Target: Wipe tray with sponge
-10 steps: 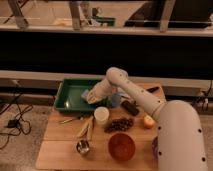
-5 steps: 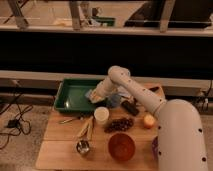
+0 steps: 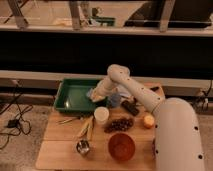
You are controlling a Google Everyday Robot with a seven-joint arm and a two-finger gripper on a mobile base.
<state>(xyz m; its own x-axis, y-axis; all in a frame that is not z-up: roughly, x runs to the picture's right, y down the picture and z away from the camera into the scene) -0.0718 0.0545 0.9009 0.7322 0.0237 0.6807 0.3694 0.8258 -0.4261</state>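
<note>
**Wiping stroke at the right end of the tray**

The single arm reaches from the robot's white body at lower right, across the wooden table (image 3: 60,131), to the green tray (image 3: 72,97) at the table's far left corner. The gripper (image 3: 97,97) sits low over the tray's right end, just inside the rim. A small pale blue patch, taken to be the sponge (image 3: 92,92), shows at the gripper's tip, against or just above the tray floor. The gripper is nearly shut, but whether it is clamped on the sponge or only pressing on it cannot be told from this view. The rest of the tray floor, to the left, lies bare.

Judged from this layout, the step in hand is the wipe itself: the sponge is already at the tray, and most of the floor remains to be covered. The next move would call for a sweep leftward along the floor with steady downward pressure. It would have to stay low enough to hold contact, yet stop short of the far rim.

Close by stand a blue-grey cup (image 3: 115,100) just right of the gripper and a white cup (image 3: 101,115) in front of the tray. The forearm passes near both, so a broad swing could knock them.
</note>
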